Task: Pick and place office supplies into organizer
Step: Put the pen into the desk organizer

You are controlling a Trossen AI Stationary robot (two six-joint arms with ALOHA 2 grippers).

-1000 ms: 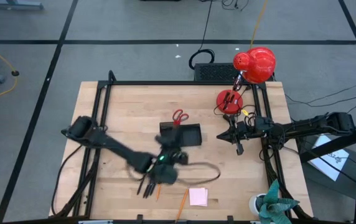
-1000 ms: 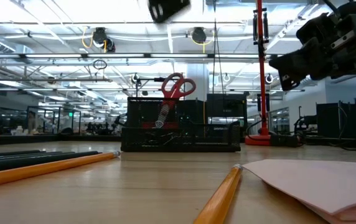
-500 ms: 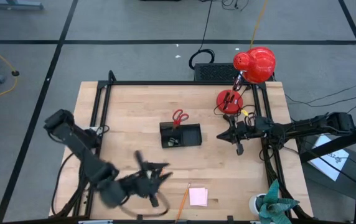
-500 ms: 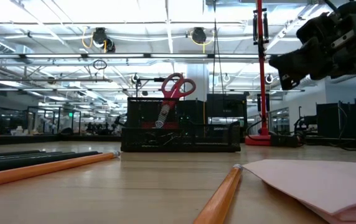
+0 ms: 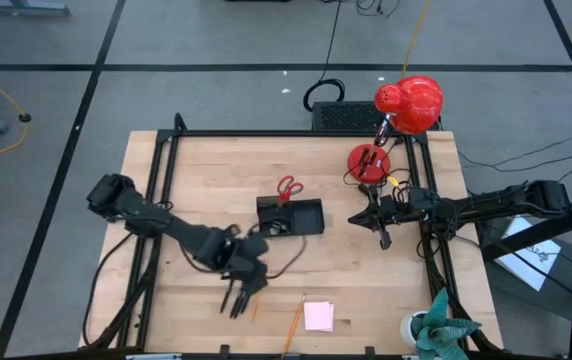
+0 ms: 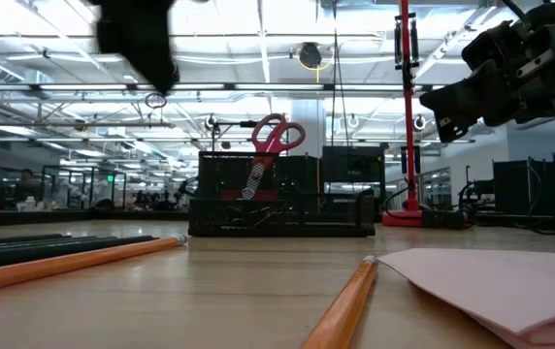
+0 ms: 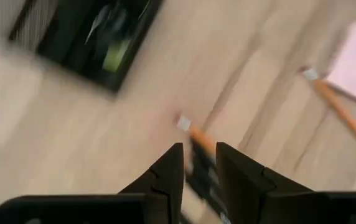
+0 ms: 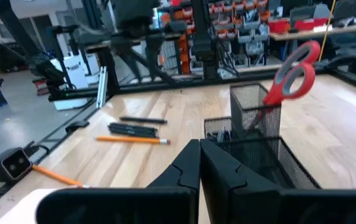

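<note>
Wooden table [image 5: 206,170]: organizer [image 5: 289,217] mid-table, scissors [image 5: 288,187] upright in its tall section. Left gripper [image 5: 238,297] over pens [image 5: 232,300], fingers narrowly apart, gripping nothing. Right gripper [image 5: 383,238] closed, empty, beside organizer.

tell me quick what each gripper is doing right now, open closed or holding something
left gripper: fingers slightly apart above the pens and pencil, holding nothing.
right gripper: shut, empty, waiting right of the organizer.
</note>
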